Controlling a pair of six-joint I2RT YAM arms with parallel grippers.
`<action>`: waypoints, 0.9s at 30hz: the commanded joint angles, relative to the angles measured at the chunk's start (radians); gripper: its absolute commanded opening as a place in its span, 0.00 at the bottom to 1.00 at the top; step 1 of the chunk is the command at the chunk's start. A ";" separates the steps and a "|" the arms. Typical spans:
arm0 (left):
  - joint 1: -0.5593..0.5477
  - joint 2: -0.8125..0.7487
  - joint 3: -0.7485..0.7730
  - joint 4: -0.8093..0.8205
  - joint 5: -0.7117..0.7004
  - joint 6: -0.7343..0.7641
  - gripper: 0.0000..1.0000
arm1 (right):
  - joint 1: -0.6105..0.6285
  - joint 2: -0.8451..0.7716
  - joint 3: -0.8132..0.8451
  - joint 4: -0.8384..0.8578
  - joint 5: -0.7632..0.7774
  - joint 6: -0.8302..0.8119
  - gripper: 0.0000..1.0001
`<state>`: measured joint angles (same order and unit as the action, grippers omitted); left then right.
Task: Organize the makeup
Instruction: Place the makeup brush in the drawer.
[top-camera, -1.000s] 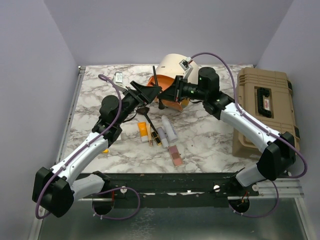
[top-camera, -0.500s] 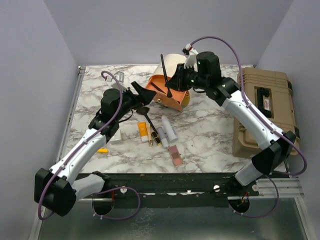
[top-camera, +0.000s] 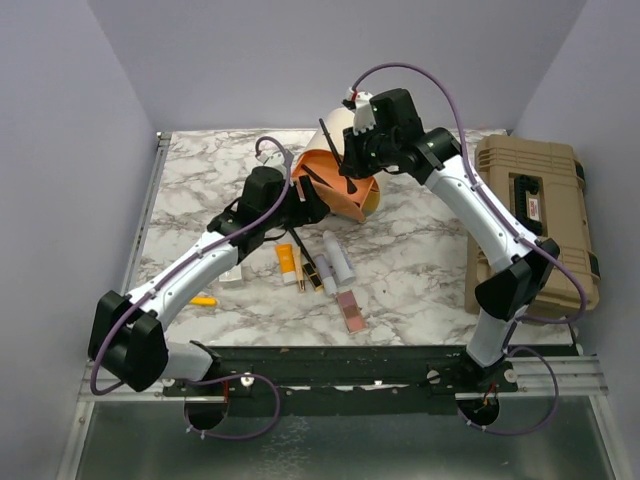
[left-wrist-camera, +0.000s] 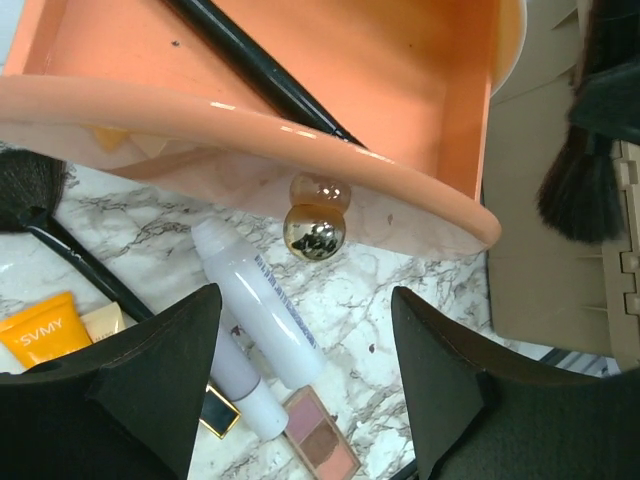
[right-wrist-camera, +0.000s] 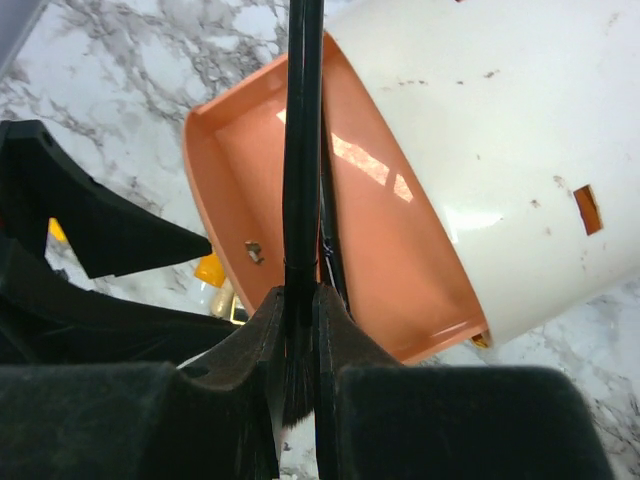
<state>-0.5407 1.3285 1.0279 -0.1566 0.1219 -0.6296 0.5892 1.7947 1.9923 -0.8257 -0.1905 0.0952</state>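
Observation:
My right gripper (top-camera: 352, 168) is shut on a black makeup brush (top-camera: 330, 140), also in the right wrist view (right-wrist-camera: 302, 150), and holds it upright over the orange inside (right-wrist-camera: 350, 210) of the tilted cream case (top-camera: 350, 128). My left gripper (top-camera: 312, 204) is open and empty just below the case's orange rim (left-wrist-camera: 330, 150). Another black brush (left-wrist-camera: 250, 65) lies inside the case. On the marble lie two white tubes (left-wrist-camera: 255, 305) (top-camera: 327, 272), an orange tube (top-camera: 286, 259), a gold-black lipstick (top-camera: 311, 271), a pink palette (top-camera: 350, 311) and a black brush (left-wrist-camera: 40, 200).
The tan toolbox (top-camera: 530, 215) stands at the right edge. A white box (top-camera: 232, 274) and a small orange item (top-camera: 203, 300) lie under my left arm. A gold clasp (left-wrist-camera: 312, 232) hangs from the case rim. Grey walls enclose the table.
My right gripper has moved back over the case with the brush now upright. My left arm has dropped to the case's front rim.

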 joint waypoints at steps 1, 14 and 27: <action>-0.023 0.024 0.056 -0.042 -0.053 0.031 0.69 | 0.003 0.049 0.047 -0.112 0.115 -0.059 0.01; -0.025 0.061 0.073 0.021 -0.114 0.035 0.47 | 0.003 0.034 -0.024 -0.049 0.060 -0.073 0.01; -0.025 0.090 0.077 0.067 -0.077 0.052 0.30 | 0.004 0.105 0.016 -0.099 0.084 -0.086 0.03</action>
<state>-0.5606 1.4078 1.0924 -0.1184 0.0364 -0.5957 0.5892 1.8580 1.9720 -0.8932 -0.1165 0.0246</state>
